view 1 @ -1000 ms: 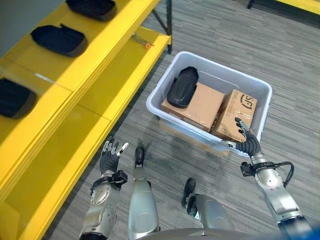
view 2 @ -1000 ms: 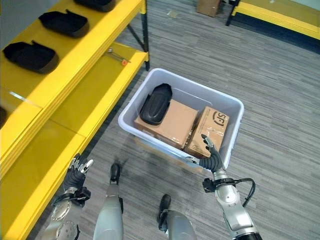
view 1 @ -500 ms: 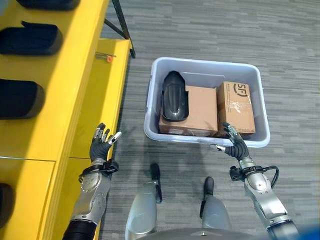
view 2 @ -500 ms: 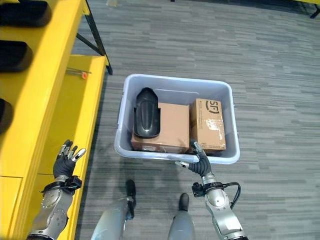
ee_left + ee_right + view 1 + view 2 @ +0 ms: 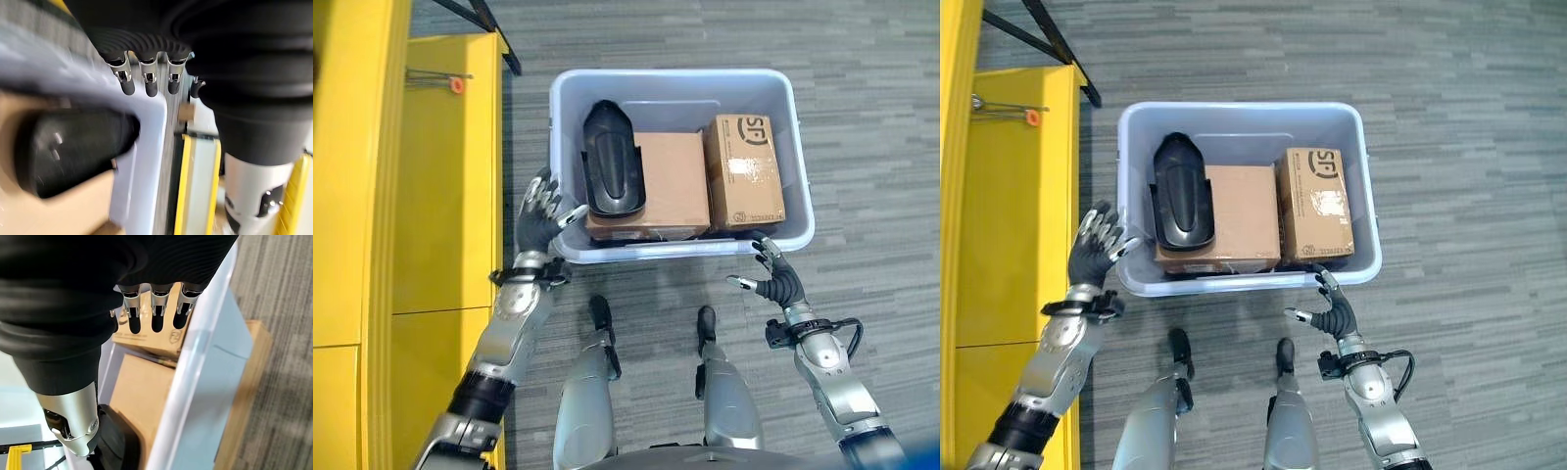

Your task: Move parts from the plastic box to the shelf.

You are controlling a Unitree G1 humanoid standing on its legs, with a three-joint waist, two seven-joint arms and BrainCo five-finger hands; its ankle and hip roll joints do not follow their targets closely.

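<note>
Below me the floor (image 5: 871, 127) is grey carpet in narrow stripes of lighter and darker grey. Inside the container ahead of me sit two brown cardboard boxes, side by side and touching. The larger cardboard box (image 5: 674, 184) is plain and roughly square on top, lying toward my left. The smaller cardboard box (image 5: 745, 170) is narrower, lies toward my right, and has clear tape down its middle and a round dark printed mark near its far end. To my far left, a small tool with an orange tip (image 5: 440, 82) lies on a yellow surface. A dark slanted metal leg (image 5: 481, 23) stands just beyond it on the carpet.
</note>
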